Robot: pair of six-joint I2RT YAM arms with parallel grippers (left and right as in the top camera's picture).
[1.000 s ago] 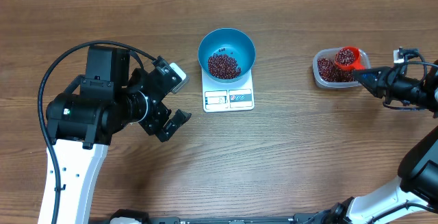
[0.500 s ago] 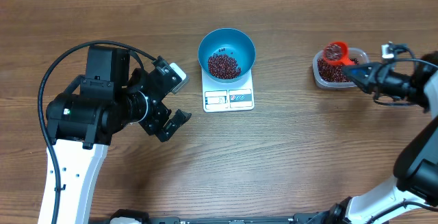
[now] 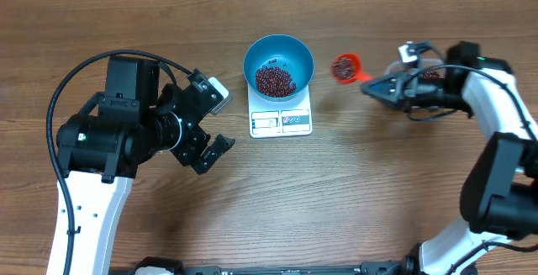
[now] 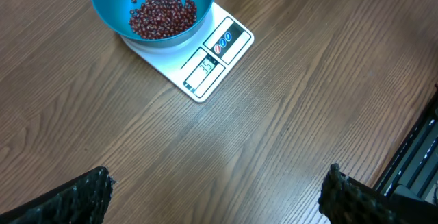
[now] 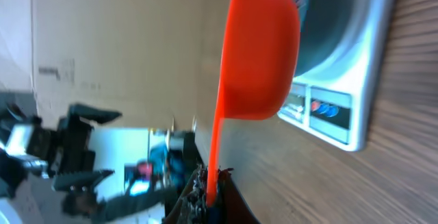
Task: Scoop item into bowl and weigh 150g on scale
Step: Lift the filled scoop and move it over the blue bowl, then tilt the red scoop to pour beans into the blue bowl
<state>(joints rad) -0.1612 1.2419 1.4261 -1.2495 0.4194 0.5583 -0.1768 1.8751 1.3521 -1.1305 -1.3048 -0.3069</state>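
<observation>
Scoop of beans, pinched in closed right fingers, was held level short of bowl, likely against spillage; left fingers open, idle.

Overhead straight down, wrists closer, all share scale, right seemingly sideways

Digits like "35" on the display of the scale; adjacent label panel illegible.

Black motor housings on white links, a looping black cable, a black-fingered left hand
</observation>
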